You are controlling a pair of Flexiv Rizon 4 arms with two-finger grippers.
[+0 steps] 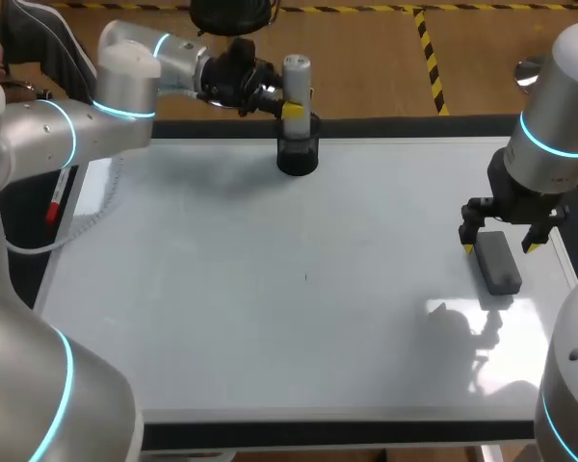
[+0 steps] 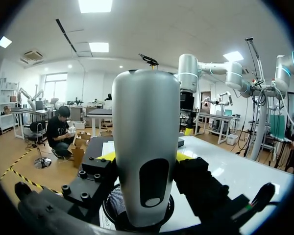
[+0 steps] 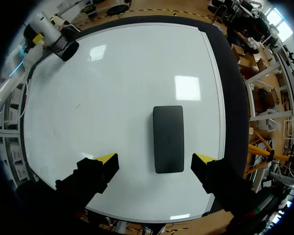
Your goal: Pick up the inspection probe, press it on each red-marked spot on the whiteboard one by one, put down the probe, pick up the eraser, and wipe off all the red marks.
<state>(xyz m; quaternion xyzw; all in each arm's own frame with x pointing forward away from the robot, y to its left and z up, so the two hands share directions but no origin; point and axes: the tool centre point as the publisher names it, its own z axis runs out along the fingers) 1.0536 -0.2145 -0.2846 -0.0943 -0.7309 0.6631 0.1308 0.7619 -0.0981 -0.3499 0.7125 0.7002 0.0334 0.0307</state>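
Probe [image 1: 297,77], eraser [image 1: 499,265], left pincer [image 1: 291,109], right pincer [image 1: 500,246]: one each

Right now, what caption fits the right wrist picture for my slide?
Open right gripper hovering over the dark eraser lying flat on the whiteboard.

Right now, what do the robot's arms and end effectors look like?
The left arm and right arm are rounded silver-grey tubes with cyan rings at the joints. The left end effector and right end effector are black, each with two yellow-tipped fingers.
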